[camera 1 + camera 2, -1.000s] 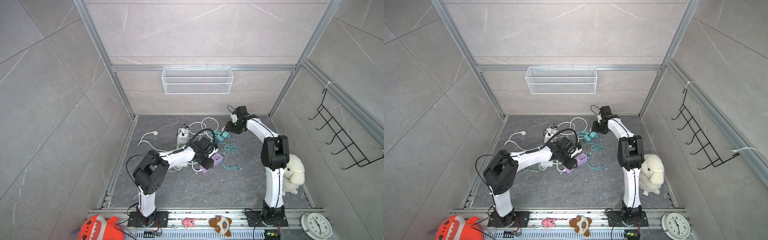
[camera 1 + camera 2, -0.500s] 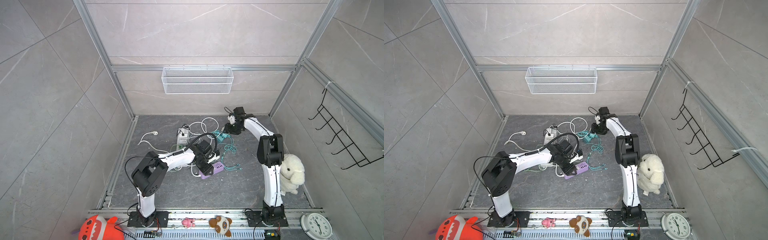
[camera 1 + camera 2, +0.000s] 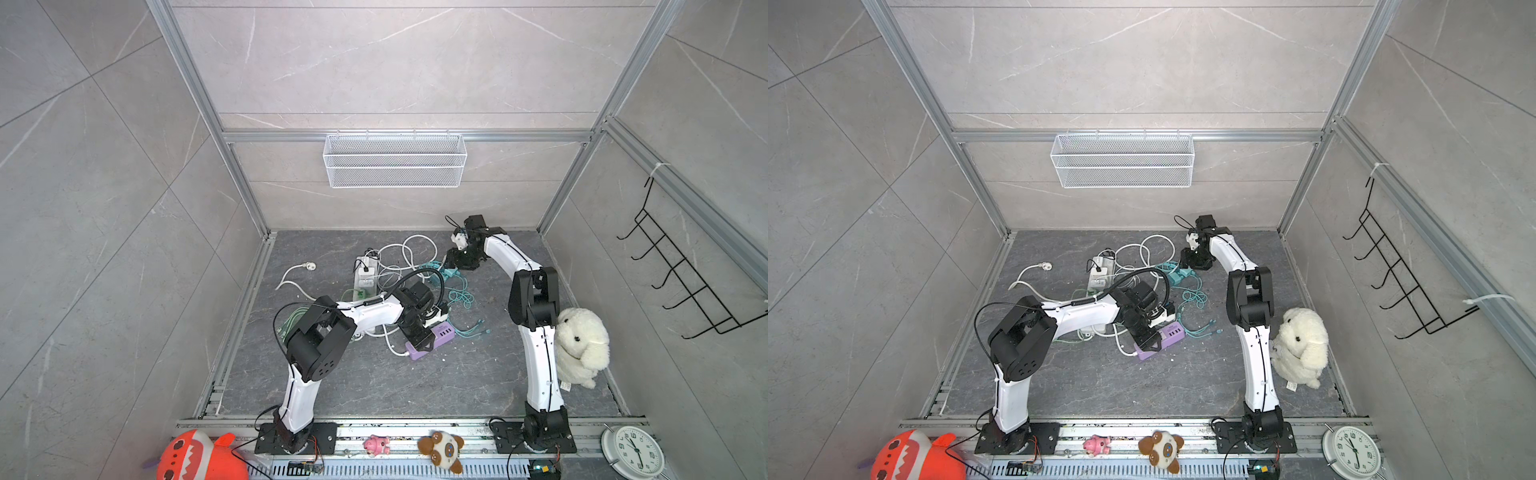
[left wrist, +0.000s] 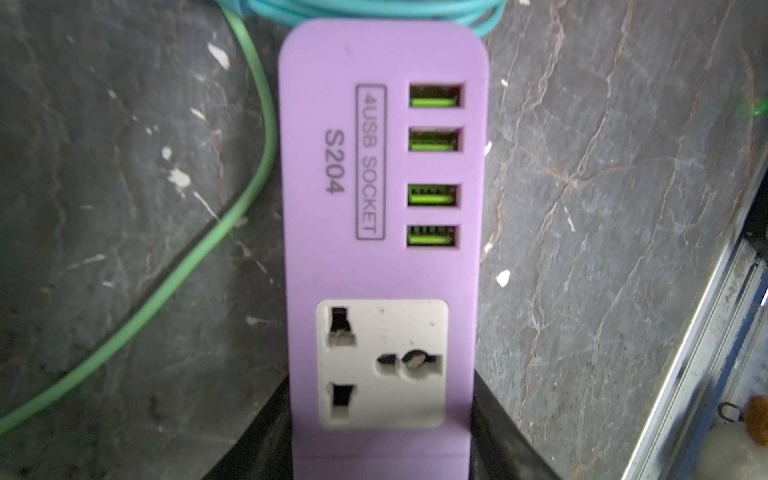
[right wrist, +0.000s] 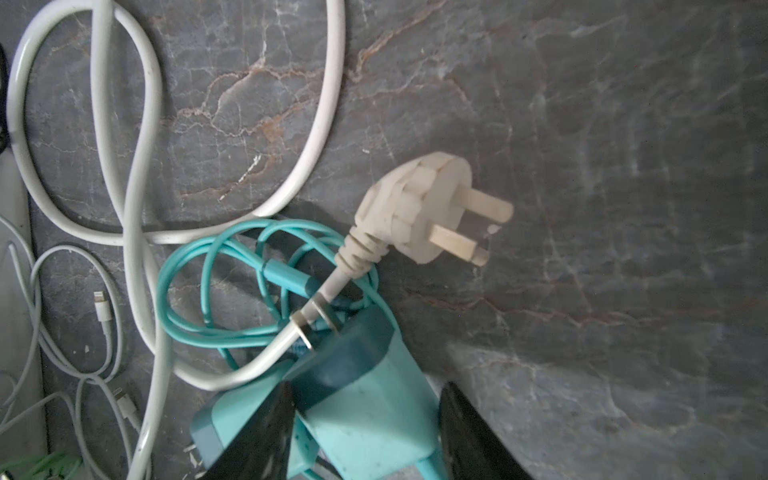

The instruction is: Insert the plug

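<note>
My left gripper (image 4: 380, 388) is shut on the purple power strip (image 4: 382, 166), with a black finger on each long side beside its white three-hole socket (image 4: 382, 361). In both top views the strip (image 3: 441, 333) (image 3: 1170, 333) sits mid-floor under that gripper (image 3: 419, 341). My right gripper (image 5: 365, 392) is at the back (image 3: 455, 259), open around a teal plug adapter (image 5: 370, 419) that lies on the floor. The adapter's two metal prongs (image 5: 309, 324) point into a teal cable coil. A white three-pin plug (image 5: 415, 208) lies just beyond it.
A white power strip (image 3: 365, 276) and loops of white cable (image 3: 409, 249) lie between the arms. Teal cable (image 3: 461, 297) trails to their right, and a green cable (image 4: 208, 249) runs beside the purple strip. A plush sheep (image 3: 579, 345) sits against the right arm.
The left gripper has carried the purple strip a little toward the front. The right arm has swung slightly left, its gripper staying at the teal adapter.
</note>
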